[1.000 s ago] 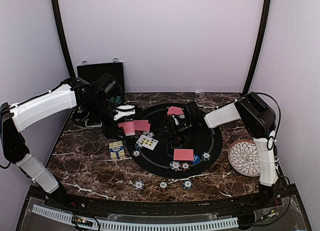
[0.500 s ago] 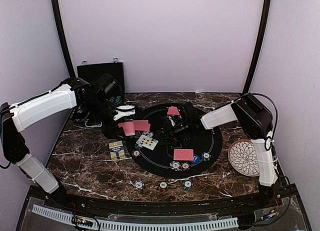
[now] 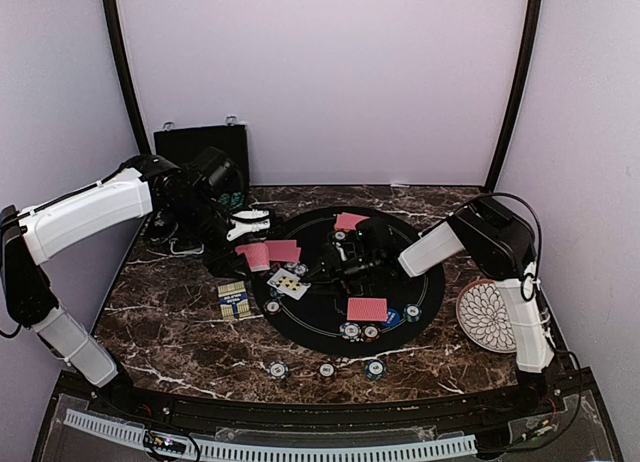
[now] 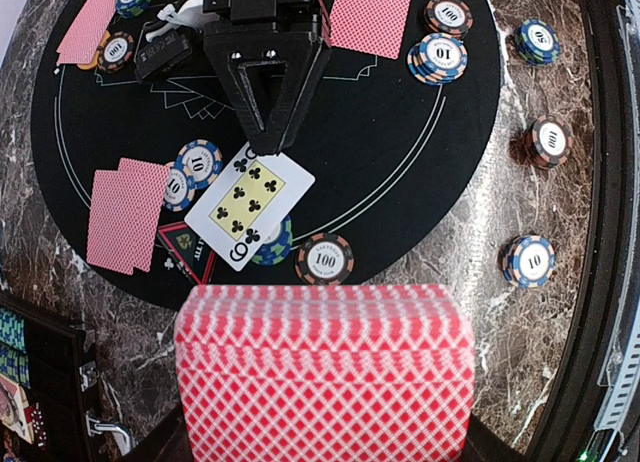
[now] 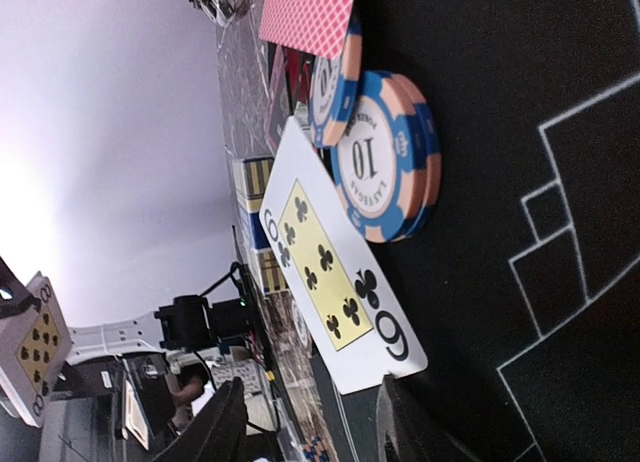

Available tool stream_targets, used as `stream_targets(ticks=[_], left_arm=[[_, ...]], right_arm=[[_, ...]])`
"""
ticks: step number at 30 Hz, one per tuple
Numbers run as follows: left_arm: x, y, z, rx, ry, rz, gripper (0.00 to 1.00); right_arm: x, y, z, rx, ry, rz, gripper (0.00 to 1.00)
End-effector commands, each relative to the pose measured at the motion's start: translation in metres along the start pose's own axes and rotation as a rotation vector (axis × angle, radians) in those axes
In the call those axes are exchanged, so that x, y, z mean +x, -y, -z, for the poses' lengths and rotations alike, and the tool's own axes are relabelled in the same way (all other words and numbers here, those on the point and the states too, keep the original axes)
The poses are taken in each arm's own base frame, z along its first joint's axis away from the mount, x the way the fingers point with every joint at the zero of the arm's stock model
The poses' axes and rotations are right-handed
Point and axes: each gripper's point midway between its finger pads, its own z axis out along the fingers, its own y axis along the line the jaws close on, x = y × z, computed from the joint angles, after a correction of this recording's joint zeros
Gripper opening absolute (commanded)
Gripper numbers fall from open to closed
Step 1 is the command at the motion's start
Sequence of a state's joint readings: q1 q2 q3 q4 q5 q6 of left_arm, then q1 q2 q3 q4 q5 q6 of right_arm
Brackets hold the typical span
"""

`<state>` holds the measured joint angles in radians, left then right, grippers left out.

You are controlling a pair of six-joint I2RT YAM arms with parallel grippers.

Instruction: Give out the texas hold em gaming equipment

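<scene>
Left tool (image 3: pixel 240 225) pinches red diamond-backed deck (image 4: pixel 325 382) | right tool (image 5: pixel 312 429) spread at face-up 6 of clubs (image 5: pixel 330 282)

One face-up six of clubs (image 4: pixel 250 204), one deck (image 4: pixel 322 367), face-down cards (image 4: pixel 128 214) at three spots, poker chips (image 4: pixel 324 259) at eleven spots, three of those along the table's (image 3: pixel 180 322) near edge, one triangle marker (image 4: pixel 187 250), one plate (image 3: pixel 488 315).

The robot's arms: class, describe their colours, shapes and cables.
The left arm and right arm have white boxy shells between black rounded joints. A thin black cable loops over the right elbow. The right fingers are black, tapering towards their tips.
</scene>
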<state>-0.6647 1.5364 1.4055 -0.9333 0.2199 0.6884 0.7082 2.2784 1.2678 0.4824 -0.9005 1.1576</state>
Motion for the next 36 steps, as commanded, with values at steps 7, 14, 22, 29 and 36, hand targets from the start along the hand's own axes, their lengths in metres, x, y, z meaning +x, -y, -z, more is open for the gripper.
stream_targets(ticks=[7, 14, 22, 29, 36], left_arm=[[-0.004, 0.002, 0.019, -0.033, 0.040, -0.030, 0.00], [-0.003, 0.004, 0.019, -0.030, 0.041, -0.031, 0.00], [-0.002, 0.004, 0.019, -0.028, 0.042, -0.030, 0.00], [-0.003, 0.003, 0.020, -0.032, 0.044, -0.033, 0.00], [-0.005, 0.003, 0.021, -0.033, 0.048, -0.033, 0.00]], right_arm=[[-0.004, -0.016, -0.006, -0.085, 0.037, -0.005, 0.38], [-0.008, -0.009, 0.017, 0.131, 0.055, 0.076, 0.47], [-0.012, 0.006, 0.029, 0.222, 0.068, 0.066, 0.54], [-0.004, 0.025, 0.004, 0.204, 0.019, 0.009, 0.55], [-0.014, 0.030, -0.009, 0.145, 0.043, -0.022, 0.55]])
